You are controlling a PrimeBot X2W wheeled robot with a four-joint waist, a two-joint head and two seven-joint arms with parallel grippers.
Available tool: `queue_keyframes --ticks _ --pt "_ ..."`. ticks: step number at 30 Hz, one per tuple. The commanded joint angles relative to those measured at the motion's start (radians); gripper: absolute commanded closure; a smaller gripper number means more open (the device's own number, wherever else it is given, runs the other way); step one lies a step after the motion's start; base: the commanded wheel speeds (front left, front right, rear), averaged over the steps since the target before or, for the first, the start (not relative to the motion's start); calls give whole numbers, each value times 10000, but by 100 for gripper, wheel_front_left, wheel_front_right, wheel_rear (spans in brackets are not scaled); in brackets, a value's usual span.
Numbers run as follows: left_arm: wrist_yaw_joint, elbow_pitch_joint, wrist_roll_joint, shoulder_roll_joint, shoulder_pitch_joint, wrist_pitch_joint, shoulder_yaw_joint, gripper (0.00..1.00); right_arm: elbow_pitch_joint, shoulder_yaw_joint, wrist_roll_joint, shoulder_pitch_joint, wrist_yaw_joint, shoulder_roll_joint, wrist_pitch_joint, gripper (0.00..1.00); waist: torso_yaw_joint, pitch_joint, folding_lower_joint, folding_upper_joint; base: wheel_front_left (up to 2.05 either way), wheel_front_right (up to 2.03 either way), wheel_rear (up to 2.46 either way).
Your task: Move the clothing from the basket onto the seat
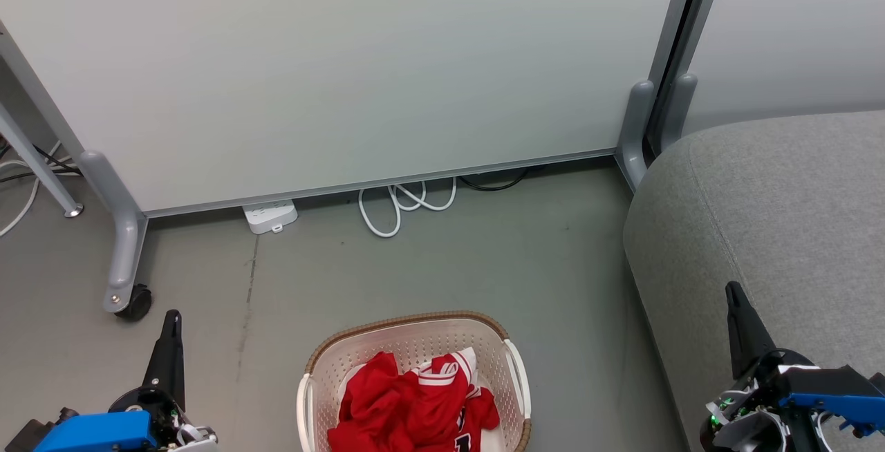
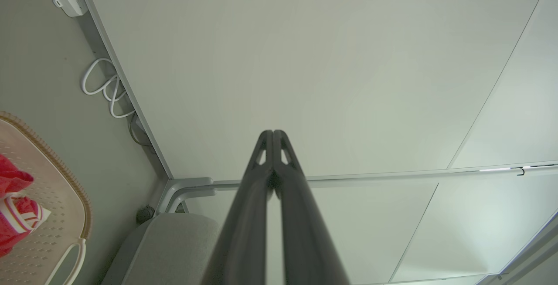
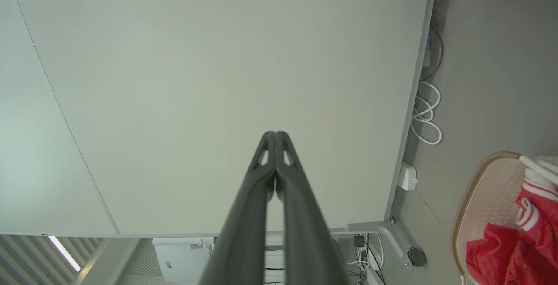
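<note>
Red clothing with white striped trim lies crumpled in the cream basket on the floor at the bottom centre. The clothing and basket also edge the left wrist view, and the clothing and basket edge the right wrist view. The grey seat fills the right side, right of the basket. My left gripper stands shut and empty at the lower left, left of the basket. My right gripper stands shut and empty over the seat's front. Both pairs of fingertips meet.
A white partition panel on grey wheeled legs stands behind the basket. A white power strip and looped white cable lie at its foot. Grey floor spreads between panel and basket.
</note>
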Motion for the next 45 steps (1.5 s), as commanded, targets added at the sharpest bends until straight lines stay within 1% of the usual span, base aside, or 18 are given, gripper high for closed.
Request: queue_keyframes --ticks 1,33,34,38,45 --pt "-35 -37 -36 54 -117 24 2 100 3 -8 36 -98 0 16 20 100 0 0 0 0 0 0 0" --pt "-35 -35 -35 54 -117 23 2 100 3 -7 35 -99 0 16 20 100 0 0 0 0 0 0 0" --pt "0 -3 1 0 -1 -3 -2 0 -2 1 0 -1 0 0 -2 0 0 0 0 0 0 0 0" --pt "6 265 11 -89 195 -49 -43 0 248 52 -4 234 -2 25 -33 0 0 0 0 0 0 0 0" --pt "43 212 252 -76 128 -362 -270 0 161 301 -285 205 -2 21 -350 0 2 -2 0 0 0 0 0"
